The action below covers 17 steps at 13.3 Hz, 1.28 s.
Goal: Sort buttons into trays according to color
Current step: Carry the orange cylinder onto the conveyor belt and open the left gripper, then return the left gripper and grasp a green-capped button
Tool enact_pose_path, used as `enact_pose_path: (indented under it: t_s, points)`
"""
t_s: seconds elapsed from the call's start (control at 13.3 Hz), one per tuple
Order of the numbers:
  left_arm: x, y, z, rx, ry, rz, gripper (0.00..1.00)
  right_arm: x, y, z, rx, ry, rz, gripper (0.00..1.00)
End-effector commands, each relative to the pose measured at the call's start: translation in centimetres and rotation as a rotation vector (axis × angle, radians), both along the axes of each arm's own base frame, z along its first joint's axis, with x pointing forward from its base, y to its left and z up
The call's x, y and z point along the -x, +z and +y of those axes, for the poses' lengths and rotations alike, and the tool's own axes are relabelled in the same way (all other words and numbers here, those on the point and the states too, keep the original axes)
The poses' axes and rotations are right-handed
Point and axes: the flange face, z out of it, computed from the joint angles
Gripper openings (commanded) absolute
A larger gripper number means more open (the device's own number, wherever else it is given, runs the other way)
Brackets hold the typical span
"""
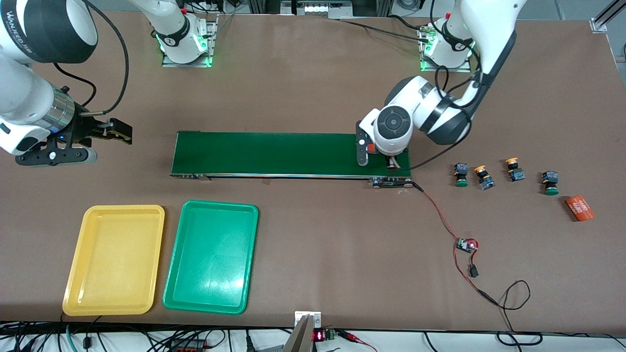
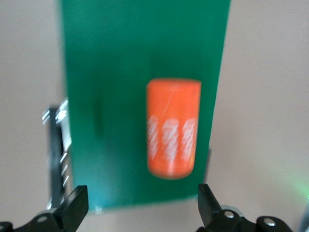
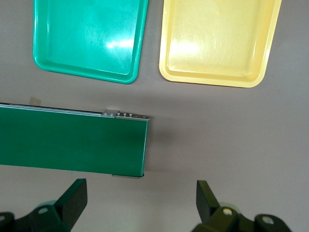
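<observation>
- The brown desk (image 1: 313, 73) carries everything.
- The dark-green conveyor belt (image 1: 274, 153) lies across the middle of the desk and serves as the landmark here.
- The yellow tray (image 1: 73, 274) and the green tray (image 1: 171, 274) sit side by side, nearer to the front camera than the belt, toward the right arm's end of the desk; the green one is closer to the belt's middle. Both hold nothing.
- The left end effector (image 1: 377, 159) hangs low over the belt's end toward the left arm's side. Its fingers (image 2: 75, 205) are spread wide and hold nothing; an orange cylinder with white print (image 2: 173, 128) lies on the belt between them, apart from both.
- The right end effector (image 3: 140, 203) waits in the air off the belt's other end, fingers wide apart and empty.
- A second orange cylinder (image 1: 579, 208) lies on the desk, well past the belt toward the left arm's end.
- The four buttons stand in a row between the belt and that cylinder: green button (image 1: 460, 175), yellow button (image 1: 483, 177), second yellow button (image 1: 514, 169), second green button (image 1: 550, 182).
</observation>
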Motion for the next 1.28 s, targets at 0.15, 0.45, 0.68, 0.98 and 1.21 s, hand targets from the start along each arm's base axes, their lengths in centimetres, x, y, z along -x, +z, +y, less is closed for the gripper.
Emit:
enact_pose_path:
  t_s: [0.15, 0.45, 0.68, 0.98, 1.21]
  points:
    - [-6.2, 4.6, 10.7, -0.076, 0.442, -0.077, 1.0, -0.1, -0.1, 0.0, -0.014, 0.003, -0.001, 1.0]
    - [-8.2, 3.6, 16.1, -0.191, 0.928, -0.133, 1.0, -0.1, -0.1, -0.1, -0.014, 0.001, 0.001, 1.0]
    - [-8.7, -0.3, 18.9, -0.331, 1.297, -0.133, 1.0, -0.1, -0.1, -0.1, -0.015, 0.001, 0.001, 1.0]
    - [-8.3, -4.7, 22.5, -0.414, 1.285, -0.111, 1.0, -0.1, -0.1, 0.3, -0.014, 0.006, -0.001, 1.0]
    - [-7.5, -8.3, 25.0, -0.399, 1.319, -0.078, 1.0, -0.1, -0.1, 0.3, -0.014, 0.006, -0.001, 1.0]
